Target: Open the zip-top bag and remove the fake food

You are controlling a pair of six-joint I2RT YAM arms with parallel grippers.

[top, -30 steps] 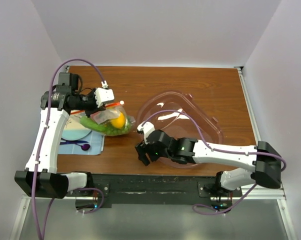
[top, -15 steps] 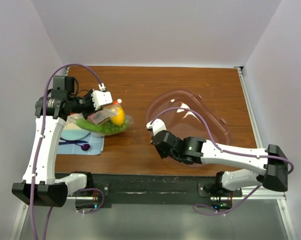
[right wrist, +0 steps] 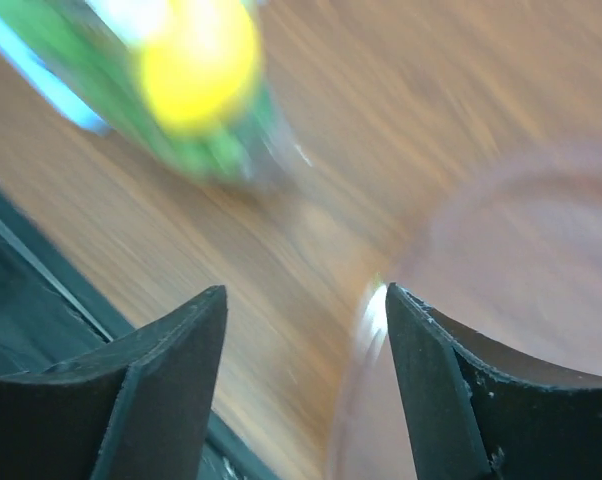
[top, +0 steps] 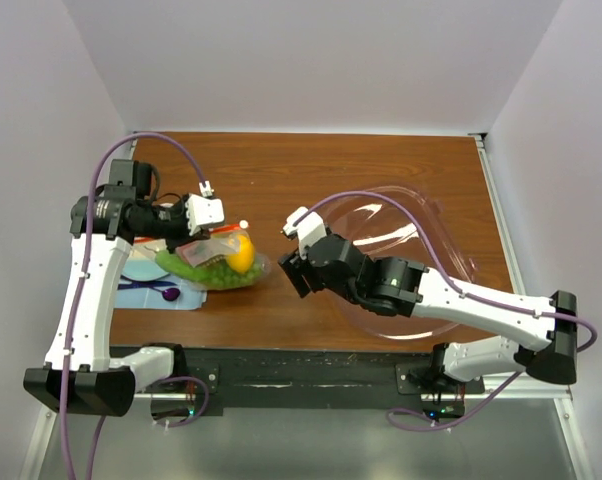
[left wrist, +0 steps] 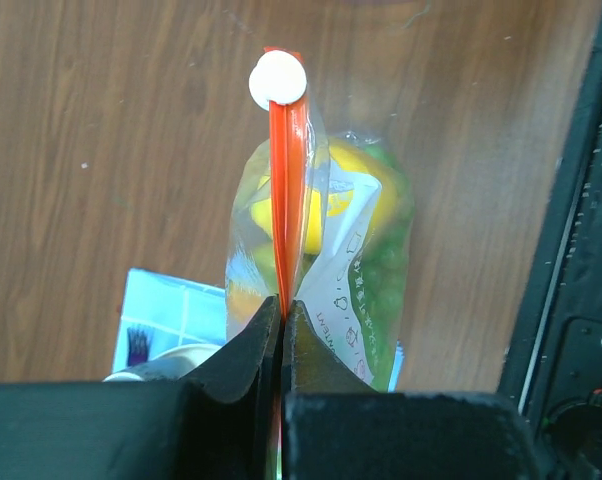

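The zip-top bag [top: 213,264] hangs left of centre, clear and crinkly, with an orange zip strip [left wrist: 284,180] and a white slider [left wrist: 278,78]. My left gripper [top: 209,222] is shut on that strip [left wrist: 282,306]. The fake food shows through the bag [left wrist: 366,270]: a yellow fruit [top: 241,253] and green pieces [top: 203,268]. My right gripper [top: 289,272] is open just right of the bag, apart from it, with nothing between its fingers [right wrist: 306,300]. Its wrist view is blurred and shows the bag [right wrist: 216,150] and yellow fruit [right wrist: 196,60] ahead at upper left.
A large clear pink-tinted tub [top: 436,250] lies under the right arm; its rim [right wrist: 366,330] is beside the right finger. A blue cloth [top: 146,297] with a pale plate [top: 141,268] and purple spoon [top: 167,293] lies at the left edge.
My right gripper shut, then opened again while swinging up and left to the bag. The tub slid right. The left gripper shifted slightly, still holding the strip.
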